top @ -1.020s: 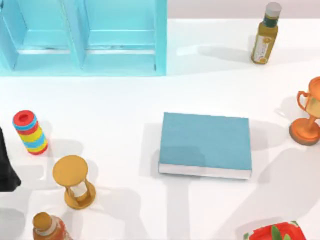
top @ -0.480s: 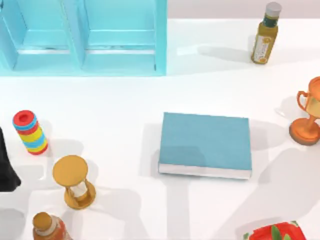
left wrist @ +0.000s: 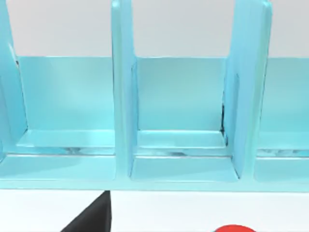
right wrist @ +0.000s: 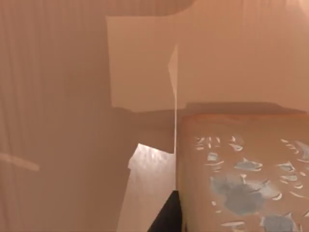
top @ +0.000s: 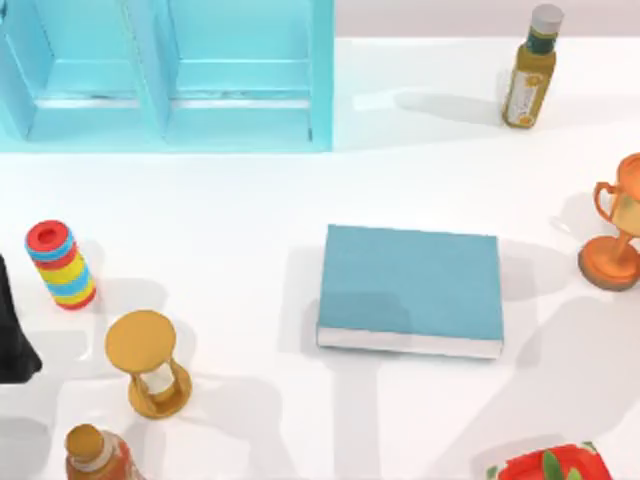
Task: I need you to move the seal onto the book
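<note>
White surface [top: 250, 200] unchanged this past second: book [top: 410, 285] just past centre toward 3 o'clock, bare. Seal [right wrist: 241, 183] looms close before the right wrist camera, so placement is pending. Right tool's state: cannot tell. Left arm [top: 12, 335] is parked at 9 o'clock.

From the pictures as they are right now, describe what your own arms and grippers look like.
Little of them is in frame. The left arm is a matte black, angular shape at the table's left edge in the top view; a black wedge of it also shows in the left wrist view. A small black tip shows in the right wrist view. No cables or markings visible.
</note>
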{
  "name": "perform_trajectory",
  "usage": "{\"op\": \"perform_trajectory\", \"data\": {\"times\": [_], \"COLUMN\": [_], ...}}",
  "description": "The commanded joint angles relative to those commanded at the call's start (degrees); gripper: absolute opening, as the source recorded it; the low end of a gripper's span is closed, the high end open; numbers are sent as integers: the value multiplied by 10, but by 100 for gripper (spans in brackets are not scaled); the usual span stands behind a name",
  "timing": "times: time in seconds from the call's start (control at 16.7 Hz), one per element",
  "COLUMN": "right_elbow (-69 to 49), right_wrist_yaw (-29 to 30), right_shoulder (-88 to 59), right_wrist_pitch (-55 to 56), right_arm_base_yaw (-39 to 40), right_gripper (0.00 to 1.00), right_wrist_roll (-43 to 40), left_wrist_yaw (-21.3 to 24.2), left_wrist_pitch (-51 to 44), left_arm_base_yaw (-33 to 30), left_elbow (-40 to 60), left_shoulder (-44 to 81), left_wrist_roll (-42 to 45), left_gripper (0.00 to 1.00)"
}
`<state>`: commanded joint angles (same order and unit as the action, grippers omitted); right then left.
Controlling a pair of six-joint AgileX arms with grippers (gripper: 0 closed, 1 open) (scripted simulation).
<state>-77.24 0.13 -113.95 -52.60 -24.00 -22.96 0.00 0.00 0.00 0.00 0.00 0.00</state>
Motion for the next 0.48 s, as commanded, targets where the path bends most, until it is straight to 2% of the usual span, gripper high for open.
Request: {"op": "perform_trajectory", "data": {"times": [0.24, 0.48], "right_elbow": [-36, -110], "right_wrist_yaw": [15, 31], "right_shoulder": [26, 70], "right_wrist_pitch": [-25, -111], "right_arm_base_yaw": [15, 66], "right_gripper": [0, 0], "right_wrist_roll": [48, 126], "left_wrist_yaw": [0, 0], "left_wrist_pitch": [0, 0], "left_arm_base_yaw": [0, 0], "left_elbow": [0, 0], "left_shoulder": [0, 0], "left_wrist_roll": [0, 0], "left_gripper": [100, 100]}}
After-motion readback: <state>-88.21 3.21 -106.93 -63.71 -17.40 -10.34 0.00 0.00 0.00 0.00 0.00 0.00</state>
